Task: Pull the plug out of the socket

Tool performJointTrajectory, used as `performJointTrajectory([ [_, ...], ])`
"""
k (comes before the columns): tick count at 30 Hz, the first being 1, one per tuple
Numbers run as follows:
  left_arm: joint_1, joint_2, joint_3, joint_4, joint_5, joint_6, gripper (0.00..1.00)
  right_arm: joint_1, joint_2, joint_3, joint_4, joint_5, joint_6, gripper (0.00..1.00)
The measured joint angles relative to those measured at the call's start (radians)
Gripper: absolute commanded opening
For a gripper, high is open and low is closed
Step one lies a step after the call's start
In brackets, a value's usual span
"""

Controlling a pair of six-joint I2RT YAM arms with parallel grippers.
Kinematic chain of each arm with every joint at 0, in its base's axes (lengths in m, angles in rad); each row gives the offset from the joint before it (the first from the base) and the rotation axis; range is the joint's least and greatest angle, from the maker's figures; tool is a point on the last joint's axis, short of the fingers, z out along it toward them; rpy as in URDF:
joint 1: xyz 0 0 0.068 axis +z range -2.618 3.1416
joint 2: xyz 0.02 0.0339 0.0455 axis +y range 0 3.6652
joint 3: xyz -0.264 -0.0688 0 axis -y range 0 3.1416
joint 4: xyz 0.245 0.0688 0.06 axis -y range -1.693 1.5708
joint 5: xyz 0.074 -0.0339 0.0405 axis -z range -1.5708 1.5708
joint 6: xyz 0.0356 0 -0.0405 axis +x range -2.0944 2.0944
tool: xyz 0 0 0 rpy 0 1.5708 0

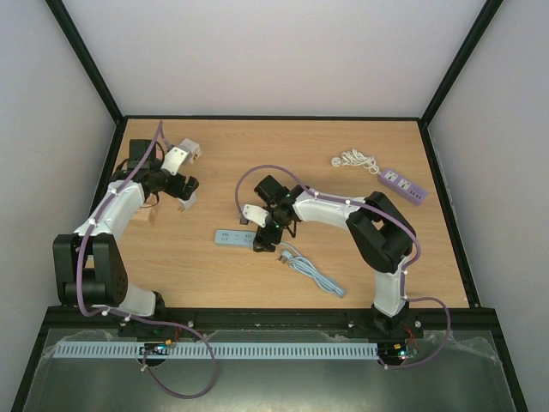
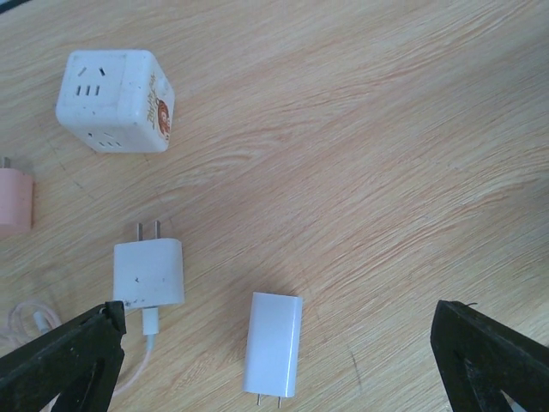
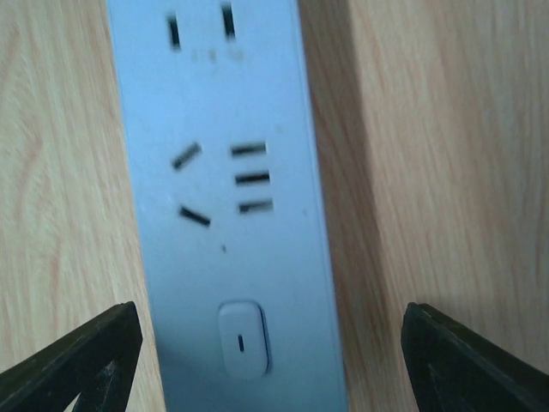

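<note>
Right hand (image 3: 268,348) released, jaws wide, straddling the pale-blue power strip (image 3: 223,129) directly beneath; the sockets I can see are empty. Plug (image 1: 283,251) on a limp grey-blue cord (image 1: 316,276) lies on the wood bench (image 1: 412,257) just beside the hand and looks already out. If regripping, pinch the rigid plug body, not the cord; the smooth plastic strip will slide. Left hand (image 2: 279,360) released over the white chargers (image 2: 148,272).

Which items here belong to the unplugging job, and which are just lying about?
Job in hand:
- light blue power strip
- grey cable and plug next to it
- right gripper, open over the strip

Lying about:
- purple power strip
- white coiled cable
- cube socket
- corded white charger
- plain white charger
- pink adapter
</note>
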Motion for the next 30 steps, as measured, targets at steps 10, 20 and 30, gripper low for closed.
performJointTrajectory([
  [10, 0.0, -0.045, 0.0, 0.0, 0.013, -0.016, 1.0, -0.01, -0.034, -0.073, 0.028, 0.08, -0.056, 0.37],
  [20, 0.0, -0.045, 0.0, 0.0, 0.026, -0.023, 0.99, -0.166, -0.075, -0.13, 0.021, 0.064, -0.163, 0.32],
  [30, -0.007, -0.045, 0.0, 0.0, 0.026, -0.026, 0.99, -0.435, -0.079, -0.135, -0.031, 0.029, -0.349, 0.31],
])
